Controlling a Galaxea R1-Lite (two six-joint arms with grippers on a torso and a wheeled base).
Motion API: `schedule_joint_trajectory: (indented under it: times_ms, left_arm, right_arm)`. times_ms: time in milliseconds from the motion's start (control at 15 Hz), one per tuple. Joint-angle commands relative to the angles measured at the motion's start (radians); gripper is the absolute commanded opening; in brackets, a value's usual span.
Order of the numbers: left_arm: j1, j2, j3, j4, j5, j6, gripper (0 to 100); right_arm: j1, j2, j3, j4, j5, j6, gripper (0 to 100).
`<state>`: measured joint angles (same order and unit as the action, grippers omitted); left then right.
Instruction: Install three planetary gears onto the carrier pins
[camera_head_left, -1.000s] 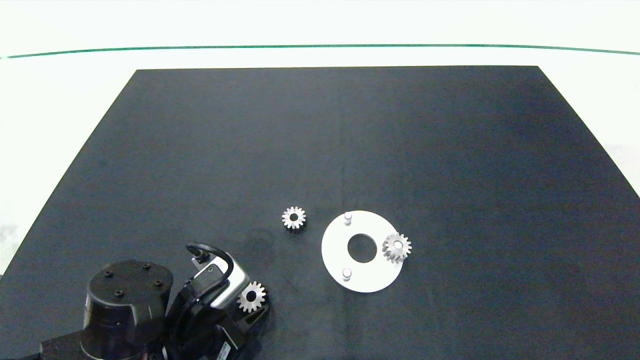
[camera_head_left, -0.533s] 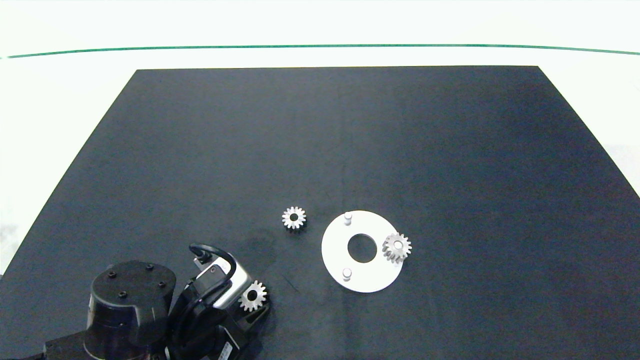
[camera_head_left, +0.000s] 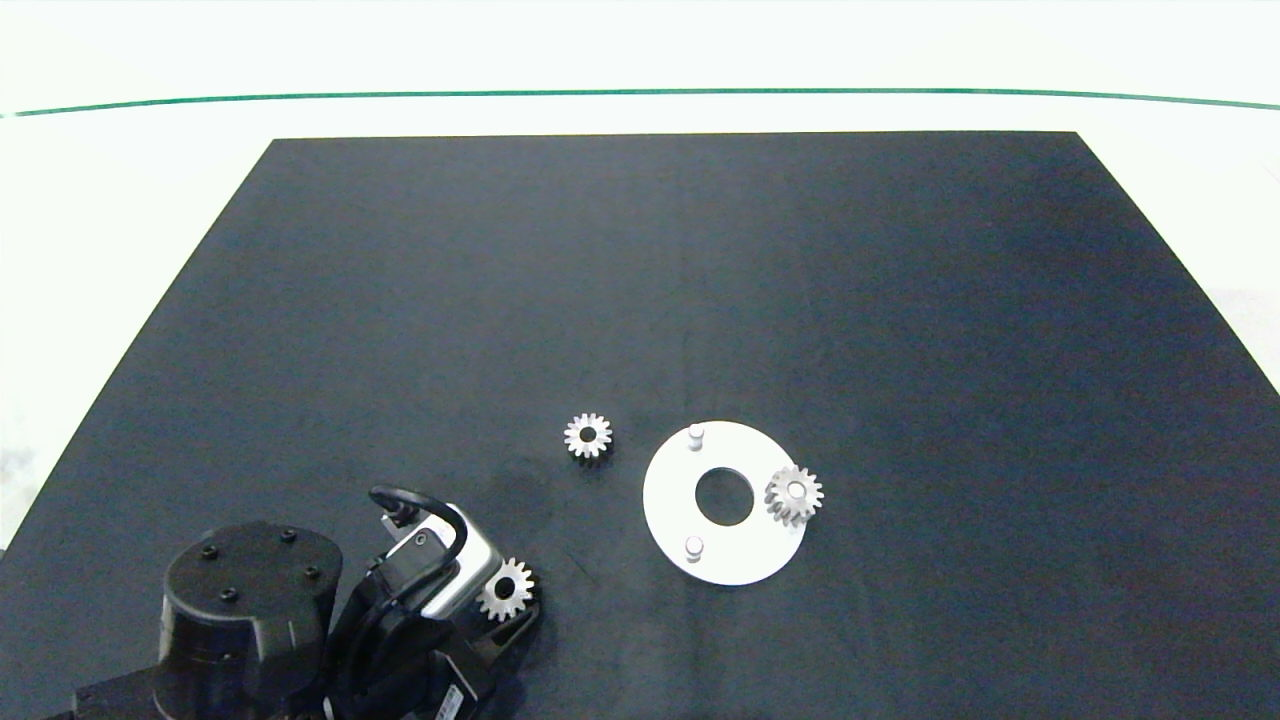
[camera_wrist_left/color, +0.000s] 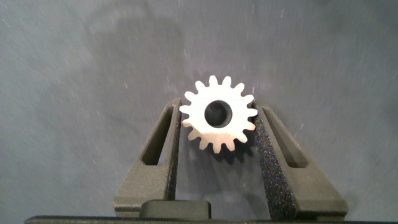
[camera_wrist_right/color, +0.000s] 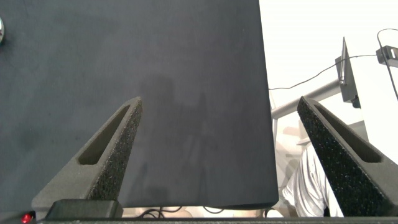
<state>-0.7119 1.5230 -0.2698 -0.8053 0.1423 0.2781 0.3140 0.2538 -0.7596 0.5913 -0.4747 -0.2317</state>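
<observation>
My left gripper (camera_wrist_left/color: 218, 109) is shut on one planetary gear (camera_wrist_left/color: 217, 116), its two fingers pressing the teeth on either side; in the head view this gear (camera_head_left: 505, 589) sits at the arm's tip near the mat's front left. A second gear (camera_head_left: 588, 436) lies flat on the mat, left of the white carrier disc (camera_head_left: 668, 500). A third gear (camera_head_left: 795, 493) sits on the disc's right pin. Two carrier pins stand bare: the far one (camera_head_left: 696, 436) and the near one (camera_head_left: 692, 547). My right gripper (camera_wrist_right/color: 219, 99) is open over bare mat near its edge, outside the head view.
A black mat (camera_head_left: 640, 300) covers the table, with white tabletop and a green line (camera_head_left: 640, 93) beyond it. The right wrist view shows the mat's edge (camera_wrist_right/color: 264, 124) and a stand with cables (camera_wrist_right/color: 348, 68) beyond.
The left arm has shifted slightly, and the gear in its fingers sits in nearly the same spot as before. The other gears and the disc have not moved.
</observation>
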Motion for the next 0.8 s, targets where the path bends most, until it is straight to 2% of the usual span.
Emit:
schedule_joint_trajectory:
  times_ms: [67, 200, 267, 333, 400, 533, 667, 800]
  left_arm:
    - [-0.023, -0.020, -0.028, 0.000, 0.002, 0.000, 13]
    - [-0.034, -0.021, -0.043, 0.002, 0.002, 0.000, 13]
    - [-0.061, -0.020, -0.057, 0.006, 0.003, 0.001, 13]
    - [-0.080, -0.015, -0.075, 0.012, 0.003, 0.001, 13]
    - [-0.101, -0.012, -0.105, 0.032, 0.014, 0.001, 13]
    - [-0.162, -0.010, -0.192, 0.146, 0.095, 0.004, 13]
    - [-0.201, -0.009, -0.244, 0.215, 0.108, 0.009, 13]
    - [-0.205, -0.009, -0.307, 0.295, 0.123, 0.029, 13]
  right_arm:
    - [-0.004, -0.011, 0.025, 0.018, -0.004, -0.001, 100]
    - [-0.003, -0.013, 0.031, 0.064, -0.002, -0.001, 100]
    - [-0.003, -0.015, 0.042, 0.108, -0.002, 0.002, 100]
    - [-0.001, -0.013, 0.060, 0.119, -0.001, 0.003, 100]
    - [-0.001, -0.015, 0.074, 0.119, -0.001, 0.003, 100]
    - [-0.003, -0.016, 0.078, 0.120, -0.001, 0.003, 100]
    - [-0.003, -0.016, 0.078, 0.120, -0.002, 0.003, 100]
    - [-0.003, -0.021, 0.080, 0.125, -0.002, 0.002, 100]
